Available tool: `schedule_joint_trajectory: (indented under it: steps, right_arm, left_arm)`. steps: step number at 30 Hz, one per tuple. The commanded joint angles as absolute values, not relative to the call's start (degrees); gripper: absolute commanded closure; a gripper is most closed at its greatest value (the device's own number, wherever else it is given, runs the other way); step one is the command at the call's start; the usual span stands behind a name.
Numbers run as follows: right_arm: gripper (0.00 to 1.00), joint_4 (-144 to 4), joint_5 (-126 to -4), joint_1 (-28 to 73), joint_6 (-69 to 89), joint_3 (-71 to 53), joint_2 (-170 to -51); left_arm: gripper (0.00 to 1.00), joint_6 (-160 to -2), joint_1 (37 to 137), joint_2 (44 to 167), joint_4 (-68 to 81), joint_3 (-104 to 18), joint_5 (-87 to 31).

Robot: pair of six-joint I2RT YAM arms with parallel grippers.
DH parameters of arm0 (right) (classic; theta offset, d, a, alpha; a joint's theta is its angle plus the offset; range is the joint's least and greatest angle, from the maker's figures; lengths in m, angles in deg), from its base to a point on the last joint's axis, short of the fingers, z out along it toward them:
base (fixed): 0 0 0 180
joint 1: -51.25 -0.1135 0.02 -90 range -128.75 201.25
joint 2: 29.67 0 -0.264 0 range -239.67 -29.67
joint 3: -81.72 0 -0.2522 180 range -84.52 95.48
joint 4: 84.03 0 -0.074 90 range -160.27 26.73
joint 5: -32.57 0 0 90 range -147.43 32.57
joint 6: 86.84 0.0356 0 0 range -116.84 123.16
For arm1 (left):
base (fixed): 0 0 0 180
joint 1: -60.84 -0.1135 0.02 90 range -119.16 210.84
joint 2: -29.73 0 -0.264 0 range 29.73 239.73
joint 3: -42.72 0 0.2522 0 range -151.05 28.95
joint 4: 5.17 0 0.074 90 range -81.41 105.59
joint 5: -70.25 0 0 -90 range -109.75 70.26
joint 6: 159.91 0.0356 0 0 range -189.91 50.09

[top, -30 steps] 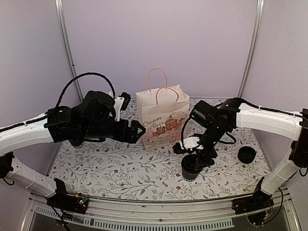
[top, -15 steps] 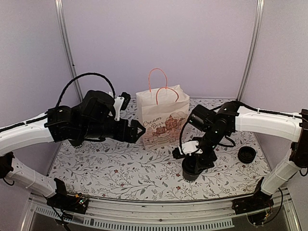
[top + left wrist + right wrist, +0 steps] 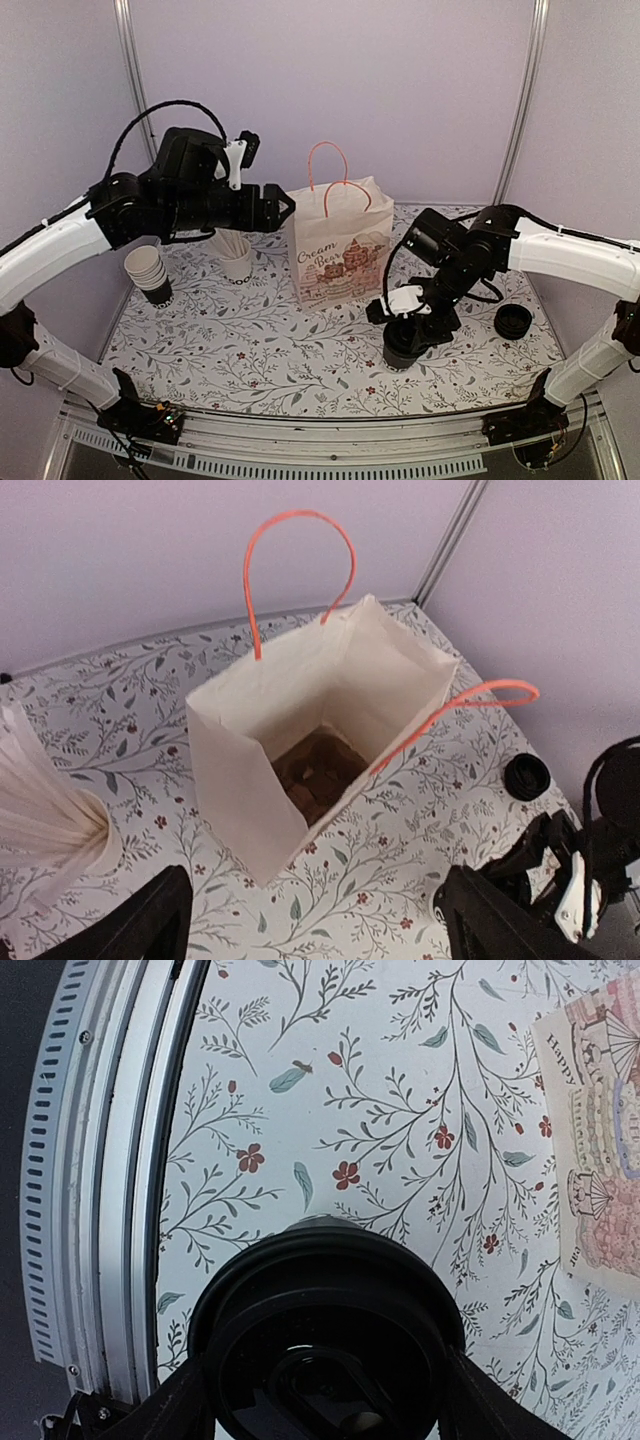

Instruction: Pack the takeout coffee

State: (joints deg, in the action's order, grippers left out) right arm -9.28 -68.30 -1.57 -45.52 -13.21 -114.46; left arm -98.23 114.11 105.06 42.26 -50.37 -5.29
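We find the left end effector (image 3: 280, 205) raised beside the upper left edge of the paper bag (image 3: 340, 250), its fingers apart and holding nothing. The bag stands upright and open on the desk (image 3: 250, 350). The capped coffee cup (image 3: 405, 348) stands upright on the desk in front of the bag's right side, apart from it. The right end effector (image 3: 408, 325) straddles the cup's top, one finger on each side. The fingers press on it.
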Motion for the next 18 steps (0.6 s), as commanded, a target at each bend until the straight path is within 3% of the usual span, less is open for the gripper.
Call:
schedule_joint_trajectory:
  steps: [1, 9, 14, 18]
  right_arm:
    - [0.4, -7.6, -69.8, 1.3, -45.1, -11.7, -110.1]
    - [0.42, -6.4, -71.9, 8.8, -45.2, -11.1, -103.8]
    - [0.42, -5.9, -76.0, 18.7, -47.3, -8.4, -100.0]
    - [0.43, -5.3, -80.0, 26.7, -49.8, -6.0, -98.6]
  left_arm:
    - [0.13, -90.7, 108.9, 110.1, 42.0, -59.0, -4.9]
    - [0.31, -83.1, 99.5, 126.3, 47.9, -75.7, -18.6]
    - [0.49, -79.8, 97.4, 134.3, 52.0, -82.9, -26.4]
    - [0.53, -79.0, 97.0, 137.1, 51.9, -84.8, -25.7]
